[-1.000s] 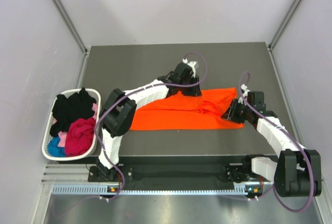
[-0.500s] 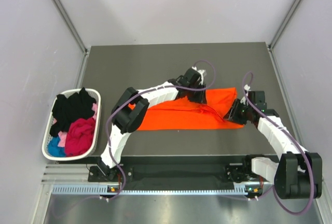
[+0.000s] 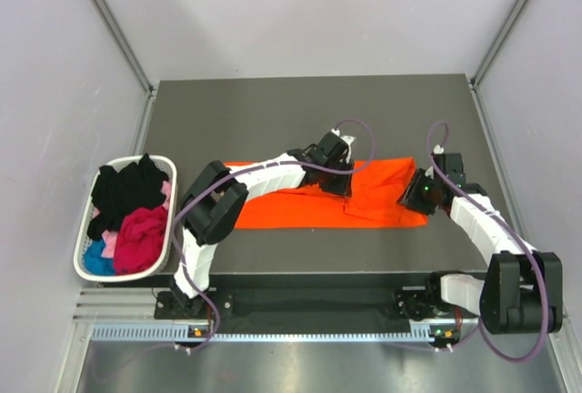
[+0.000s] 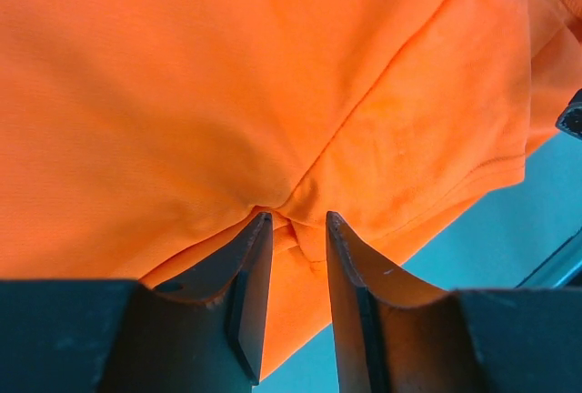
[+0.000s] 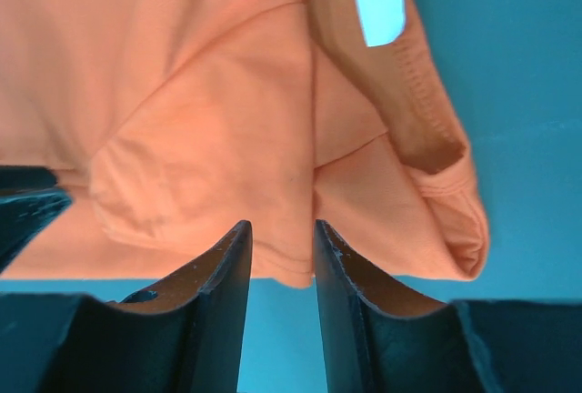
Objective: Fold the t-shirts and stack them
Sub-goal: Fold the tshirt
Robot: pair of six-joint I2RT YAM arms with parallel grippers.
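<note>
An orange t-shirt point(image 3: 291, 206) lies spread across the middle of the dark table, partly folded over itself. My left gripper point(image 3: 338, 184) is over its middle. In the left wrist view, the left gripper point(image 4: 297, 220) is open a little above the orange t-shirt point(image 4: 227, 75). My right gripper point(image 3: 414, 197) is at the shirt's right end. In the right wrist view, the right gripper point(image 5: 280, 226) is open a little, and the flat hem of the t-shirt point(image 5: 200, 93) lies at its tips. The white neck label point(image 5: 378, 5) shows beyond them.
A white basket point(image 3: 80, 266) stands off the table's left edge. It holds a black t-shirt point(image 3: 127, 188), a magenta one point(image 3: 141, 234) and a blue one point(image 3: 98, 256). Grey walls close in the left, back and right sides.
My left gripper moved toward the near side, over the shirt. The right gripper stayed at the right end and its jaws widened slightly.
</note>
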